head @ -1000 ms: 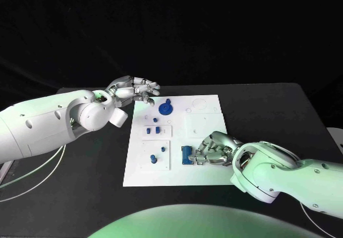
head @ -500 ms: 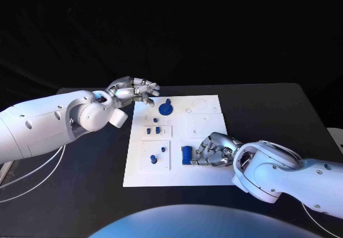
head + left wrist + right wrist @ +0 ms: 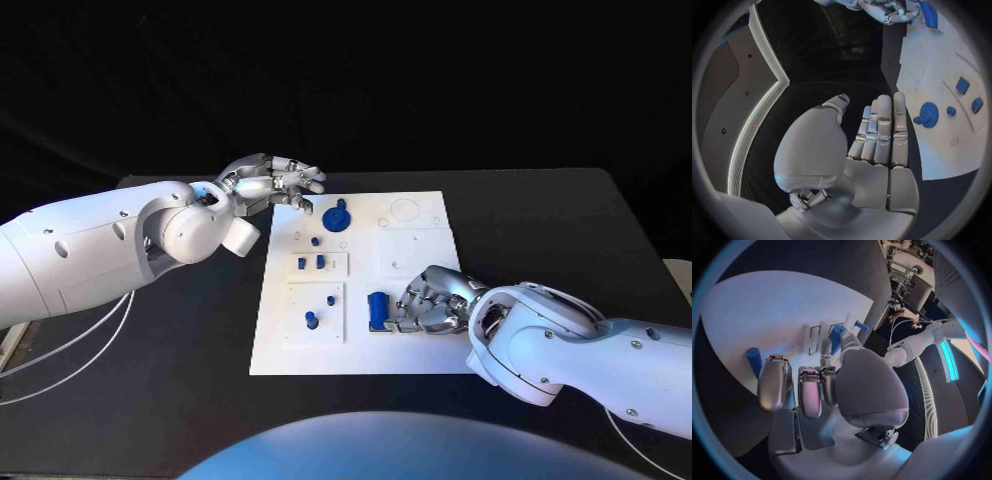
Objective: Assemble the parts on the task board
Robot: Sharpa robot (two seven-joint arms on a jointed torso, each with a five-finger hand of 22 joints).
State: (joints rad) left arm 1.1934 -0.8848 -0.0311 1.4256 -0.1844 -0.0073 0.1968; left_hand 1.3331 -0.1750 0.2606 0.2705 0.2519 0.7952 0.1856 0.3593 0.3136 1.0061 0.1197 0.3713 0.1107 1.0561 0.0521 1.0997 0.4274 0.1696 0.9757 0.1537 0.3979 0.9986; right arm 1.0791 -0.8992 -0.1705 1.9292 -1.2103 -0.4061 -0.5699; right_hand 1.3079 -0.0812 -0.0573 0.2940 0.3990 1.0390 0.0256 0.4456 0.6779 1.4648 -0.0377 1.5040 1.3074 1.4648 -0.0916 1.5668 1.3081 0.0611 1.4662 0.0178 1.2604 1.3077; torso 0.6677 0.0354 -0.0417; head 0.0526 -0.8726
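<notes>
The white task board (image 3: 418,255) lies in the middle of the black table. A round blue knob (image 3: 338,217) (image 3: 928,114) sits near its far left corner, with several small blue parts (image 3: 310,263) below it. My left hand (image 3: 274,182) (image 3: 879,135) hovers just off that corner with its fingers stretched out side by side, and it holds nothing. My right hand (image 3: 430,302) (image 3: 811,385) arches over the board's near part with its fingertips down. A blue cylinder (image 3: 378,310) (image 3: 753,360) lies right beside those fingers, outside the grasp.
Two more blue parts (image 3: 330,299) (image 3: 310,320) sit in a raised square at the board's near left. Round and square recesses (image 3: 401,210) mark the board's far right. Black table (image 3: 548,220) surrounds the board on all sides.
</notes>
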